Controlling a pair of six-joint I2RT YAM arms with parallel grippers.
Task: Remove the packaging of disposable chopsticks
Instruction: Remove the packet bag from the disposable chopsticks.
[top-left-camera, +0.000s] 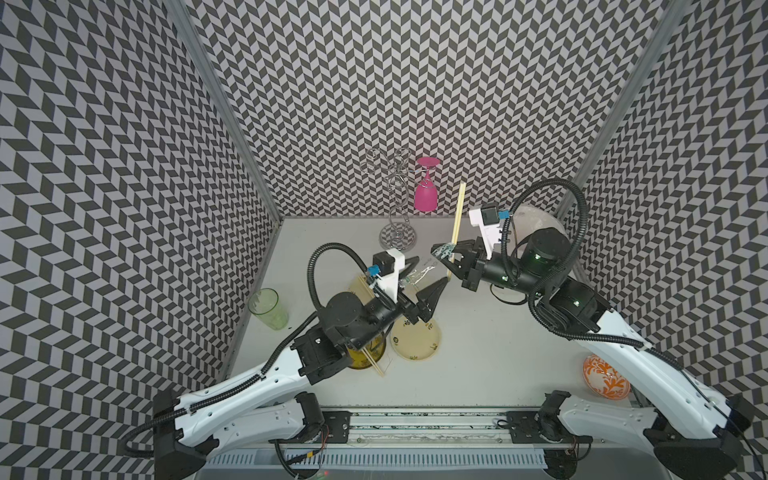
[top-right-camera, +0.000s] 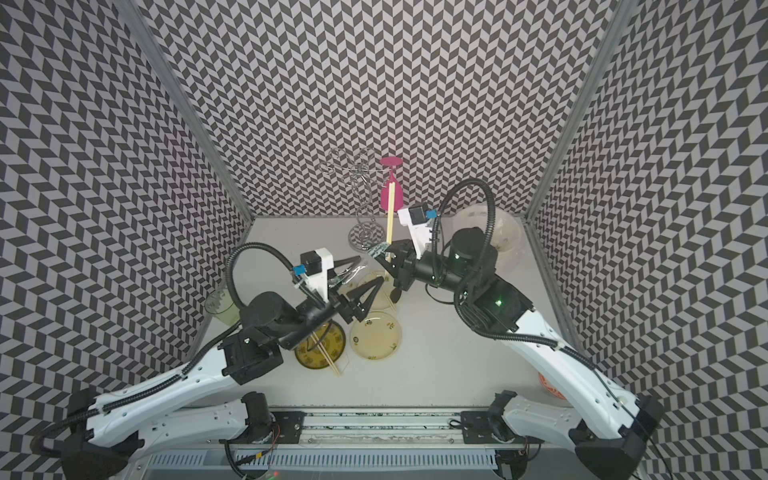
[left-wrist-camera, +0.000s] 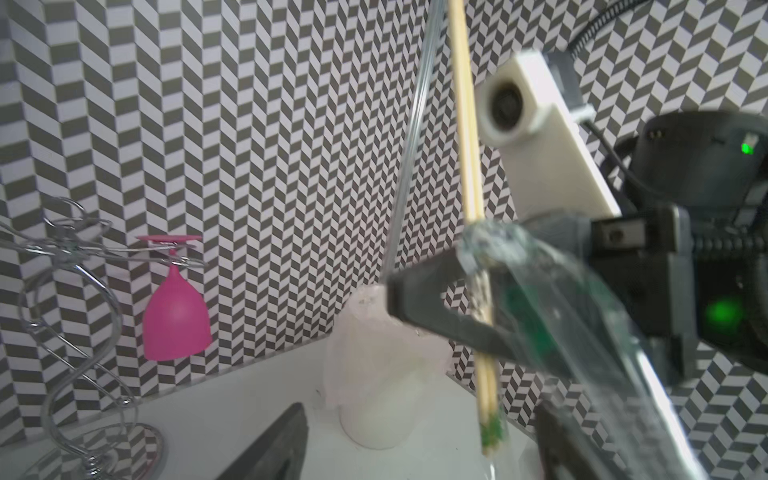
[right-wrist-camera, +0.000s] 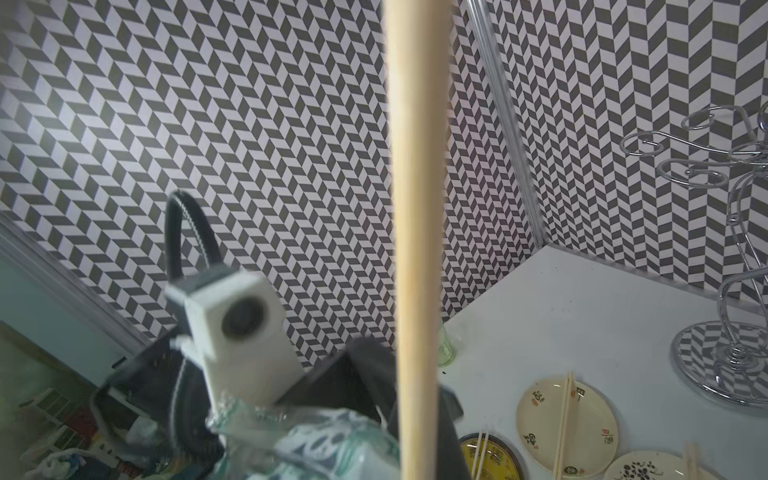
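In both top views my right gripper (top-left-camera: 451, 261) (top-right-camera: 388, 254) is shut on a pair of disposable chopsticks (top-left-camera: 457, 216) (top-right-camera: 390, 214), held nearly upright above the table. The clear packaging (top-left-camera: 441, 250) (top-right-camera: 377, 250) with green and black marks is bunched at its jaws. A strip of the film (left-wrist-camera: 582, 353) trails toward my left gripper (top-left-camera: 432, 271) (top-right-camera: 370, 270), which stands open beside it with film (top-left-camera: 417, 275) loose between its fingers. In the left wrist view the chopsticks' lower end (left-wrist-camera: 490, 432) sits inside the green-marked sleeve. The right wrist view shows the sticks (right-wrist-camera: 415, 249) close up above the crumpled packaging (right-wrist-camera: 324, 440).
A dark yellow plate (top-left-camera: 368, 359) carrying bare chopsticks and a cream plate (top-left-camera: 415, 340) lie under my left arm. A green cup (top-left-camera: 268, 309) stands at the left wall. A wire glass rack (top-left-camera: 397, 235) with a pink glass (top-left-camera: 426, 193) stands at the back, a bagged bin (top-right-camera: 505, 237) back right, an orange bowl (top-left-camera: 604, 376) front right.
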